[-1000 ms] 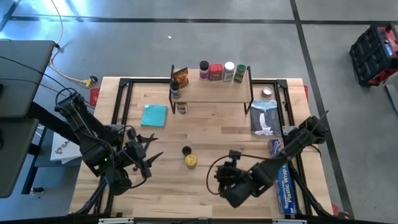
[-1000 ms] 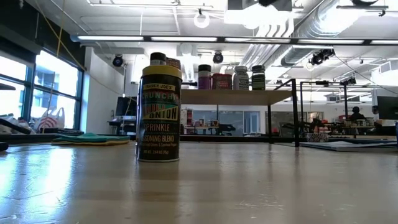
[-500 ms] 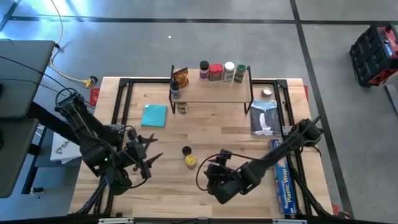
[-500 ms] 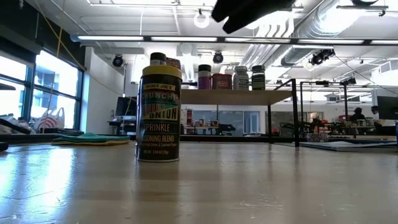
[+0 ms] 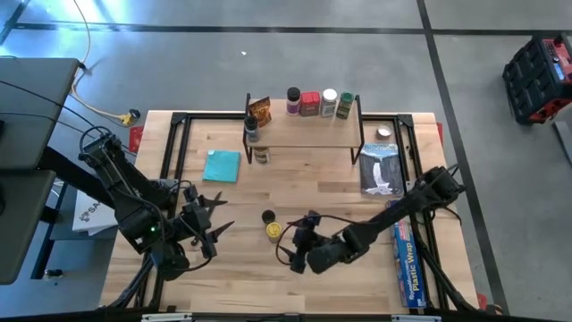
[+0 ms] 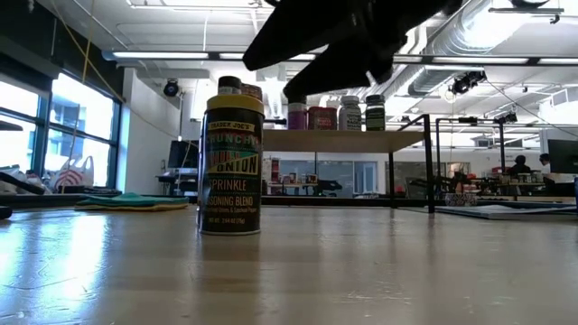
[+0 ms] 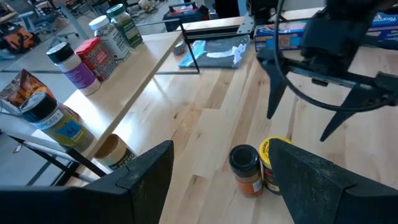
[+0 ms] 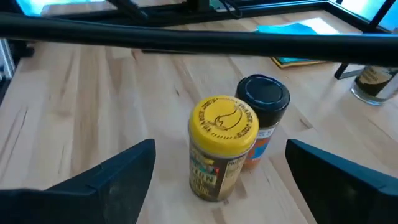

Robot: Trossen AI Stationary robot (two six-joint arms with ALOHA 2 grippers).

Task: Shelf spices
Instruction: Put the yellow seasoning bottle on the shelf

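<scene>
A yellow-topped spice jar [image 5: 273, 232] and a dark-topped jar [image 5: 267, 216] stand side by side on the table's near middle; both show in the right wrist view [image 8: 221, 146] [image 8: 264, 118]. My right gripper [image 5: 290, 241] is open just right of the yellow-topped jar and touches nothing. Its fingers [image 8: 118, 180] spread wide before the jar. My left gripper [image 5: 210, 221] is open and empty at the near left. The shelf [image 5: 304, 132] at the far middle carries an orange-brown packet [image 5: 259, 109] and several jars [image 5: 309, 104]. One jar [image 5: 260, 154] stands under it.
A teal cloth [image 5: 222, 166] lies left of the shelf. A white and blue packet [image 5: 382, 168], a small tin [image 5: 383, 132] and a long blue plastic wrap box [image 5: 407, 259] lie along the right side. Bare wood shows between the two jars and the shelf.
My right gripper has gone toward the table's left edge, up to the yellow-topped jar. It has also come down into the low view from above. The jars have not moved.
</scene>
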